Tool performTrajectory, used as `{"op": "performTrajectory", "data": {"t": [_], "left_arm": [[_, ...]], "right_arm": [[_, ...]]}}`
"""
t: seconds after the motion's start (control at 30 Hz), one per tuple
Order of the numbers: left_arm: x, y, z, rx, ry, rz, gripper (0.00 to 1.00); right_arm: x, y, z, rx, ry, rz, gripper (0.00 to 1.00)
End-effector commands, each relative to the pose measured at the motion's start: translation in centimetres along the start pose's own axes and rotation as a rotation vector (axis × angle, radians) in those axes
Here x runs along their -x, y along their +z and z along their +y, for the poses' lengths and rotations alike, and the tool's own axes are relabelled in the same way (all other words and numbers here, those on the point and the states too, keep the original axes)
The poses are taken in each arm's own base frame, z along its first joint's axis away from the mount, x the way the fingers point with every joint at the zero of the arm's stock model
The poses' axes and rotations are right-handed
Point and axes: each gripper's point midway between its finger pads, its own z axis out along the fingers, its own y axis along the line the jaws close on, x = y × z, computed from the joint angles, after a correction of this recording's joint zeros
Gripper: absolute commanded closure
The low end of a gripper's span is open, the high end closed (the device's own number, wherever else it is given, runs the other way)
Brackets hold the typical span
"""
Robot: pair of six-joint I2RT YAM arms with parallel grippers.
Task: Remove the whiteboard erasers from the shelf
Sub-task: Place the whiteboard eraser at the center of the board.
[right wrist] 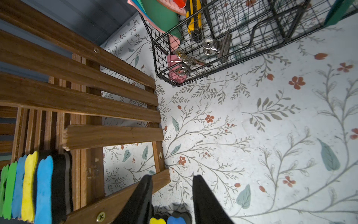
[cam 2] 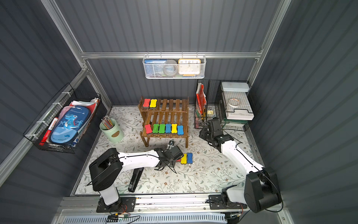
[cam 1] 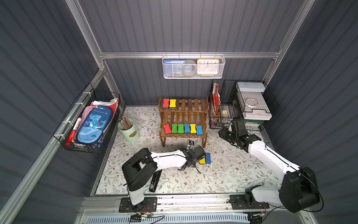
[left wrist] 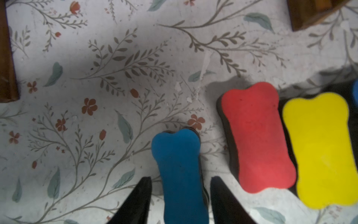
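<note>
Left gripper [left wrist: 180, 177] jaws stand apart astride a blue eraser [left wrist: 177, 155] on the table [left wrist: 77, 97] in front of the shelf [cam 1: 193, 105]. Right gripper [right wrist: 172, 175] jaws gape empty beside that shelf.

The left arm [cam 1: 166, 158] stretches low and forward, its left tool [left wrist: 180, 179] pointing down, jaws parted. The right arm [cam 1: 267, 155] reaches far forward, its right tool [right wrist: 172, 177] parted and empty.
</note>
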Motion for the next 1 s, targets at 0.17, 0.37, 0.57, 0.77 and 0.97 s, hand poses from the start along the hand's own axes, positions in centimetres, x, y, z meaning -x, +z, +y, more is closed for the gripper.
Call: {"op": "performTrajectory", "data": {"t": [0.17, 0.37, 0.57, 0.77, 0.97], "left_arm": [[0.5, -3.4, 0.2, -0.020, -0.003, -0.006, 0.29], [3.1, -11.8, 0.0, -0.149, -0.020, -0.076, 0.27], [11.3, -19.2, 3.1, -0.223, -0.019, -0.221, 0.28], [20.1, -22.8, 8.5, -0.173, -0.033, -0.365, 0.33], [26.9, -22.9, 11.4, -0.138, -0.023, -0.453, 0.34]], "right_arm": [[0.5, -0.6, -0.3, -0.004, 0.011, -0.031, 0.61], [0.5, -0.6, -0.2, 0.002, 0.010, -0.029, 0.61], [0.3, -0.3, -0.1, 0.007, 0.011, -0.018, 0.61], [0.2, -0.1, 0.0, 0.012, 0.010, -0.013, 0.61], [0.3, 0.0, -0.1, 0.007, 0.009, -0.013, 0.61]]}}
